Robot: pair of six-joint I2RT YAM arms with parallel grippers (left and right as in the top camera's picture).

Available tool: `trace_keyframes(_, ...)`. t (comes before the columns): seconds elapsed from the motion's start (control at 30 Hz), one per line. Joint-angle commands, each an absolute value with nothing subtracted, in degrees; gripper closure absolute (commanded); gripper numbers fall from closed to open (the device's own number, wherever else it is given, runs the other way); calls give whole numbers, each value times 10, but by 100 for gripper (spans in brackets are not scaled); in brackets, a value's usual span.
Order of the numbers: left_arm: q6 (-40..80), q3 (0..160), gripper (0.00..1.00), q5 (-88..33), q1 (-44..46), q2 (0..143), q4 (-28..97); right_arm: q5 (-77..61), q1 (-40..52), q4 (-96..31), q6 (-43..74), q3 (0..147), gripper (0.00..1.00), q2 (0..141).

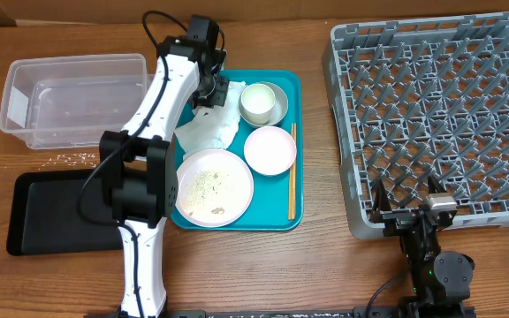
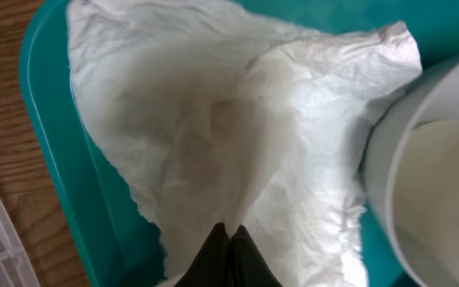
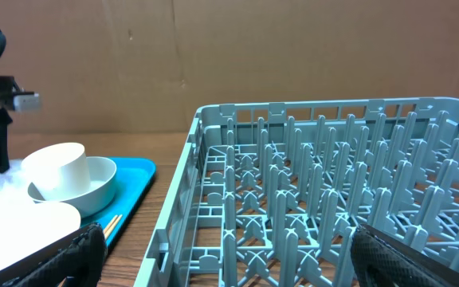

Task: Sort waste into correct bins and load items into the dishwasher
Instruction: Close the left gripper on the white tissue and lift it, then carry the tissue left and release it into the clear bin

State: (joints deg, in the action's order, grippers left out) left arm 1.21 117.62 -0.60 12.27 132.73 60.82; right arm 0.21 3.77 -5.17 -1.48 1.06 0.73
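Left fingers (image 2: 213, 259) pinching crumpled napkin (image 2: 237, 127), teal tray's (image 2: 54, 151) far-left corner | right fingers (image 3: 70, 259) spread, empty | step: waste sorting | next: lift, probably to clear tub (image 1: 76, 58)

Crumpled matt paper napkin (image 2: 237, 119), glossy teal plastic tray (image 2: 82, 183), wood-grain table (image 1: 325, 265), grey plastic rack (image 1: 341, 132)

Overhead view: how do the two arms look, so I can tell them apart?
The left arm has white link shells, bulky black joint housings and black cables looping alongside; the left gripper is slim and black. The right arm is black, with a small silver-grey block near its wrist; its fingers are slim and black.
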Motion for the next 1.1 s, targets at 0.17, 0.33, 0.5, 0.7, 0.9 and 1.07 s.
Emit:
trace_keyframes(0.17, 54, 1198, 96, -47, 120, 1244, 631, 0, 35, -48, -15, 5, 0, 2)
trace_keyframes(0.33, 54, 1198, 96, -47, 120, 1226, 646, 0, 35, -48, -15, 5, 0, 2)
trace_keyframes(0.5, 53, 1198, 96, -44, 120, 1211, 634, -1, 35, -48, -15, 5, 0, 2)
trace_keyframes(0.7, 88, 1199, 96, 25, 111, 1158, 618, -1, 35, -48, -15, 5, 0, 2)
trace_keyframes(0.9, 181, 1199, 96, 152, 69, 1085, 617, 0, 35, -48, -15, 5, 0, 2)
trace_keyframes(1.07, 209, 1199, 96, 152, 4, 1075, 628, 0, 35, -48, -15, 5, 0, 2)
